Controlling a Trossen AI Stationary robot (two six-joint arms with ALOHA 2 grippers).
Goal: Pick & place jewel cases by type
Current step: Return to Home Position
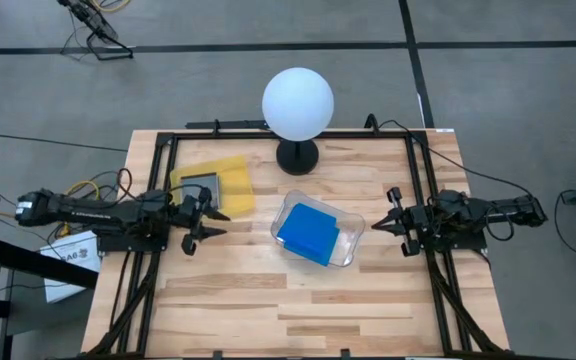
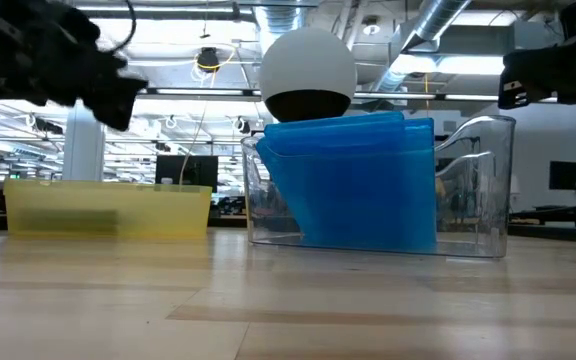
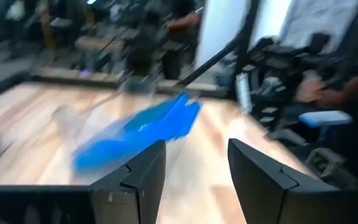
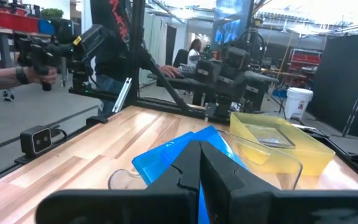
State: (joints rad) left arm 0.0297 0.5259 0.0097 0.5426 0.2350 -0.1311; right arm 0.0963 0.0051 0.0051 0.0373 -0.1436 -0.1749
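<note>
Because they are thin, flat squares of hard plastic, the bright blue jewel cases (image 1: 306,232) will probably be light and stiff, with smooth faces that slip easily and hinges or corners that could crack under a hard squeeze. The safest hold looks to be across an exposed edge, pinching both flat faces, rather than on a corner. They lean together as a stack inside the clear plastic tray (image 1: 355,226), near the middle of the pale wooden plank desk (image 1: 268,310). One grey, clear-faced jewel case (image 1: 200,181) lies flat in the shallow yellow tray (image 1: 236,172), well apart to the left.

The left end effector (image 3: 196,152) hangs released and holds nothing, just beside the yellow tray. The right end effector (image 4: 201,146) is clenched on nothing, near the clear tray's right side. Neither touches a case.

The desk is level and fairly smooth, so a case laid flat on it would be hard to get under. A white globe lamp on a black base (image 1: 298,100) stands behind the trays. Beyond is a workshop with racks, equipment and a seated person (image 4: 197,51).
</note>
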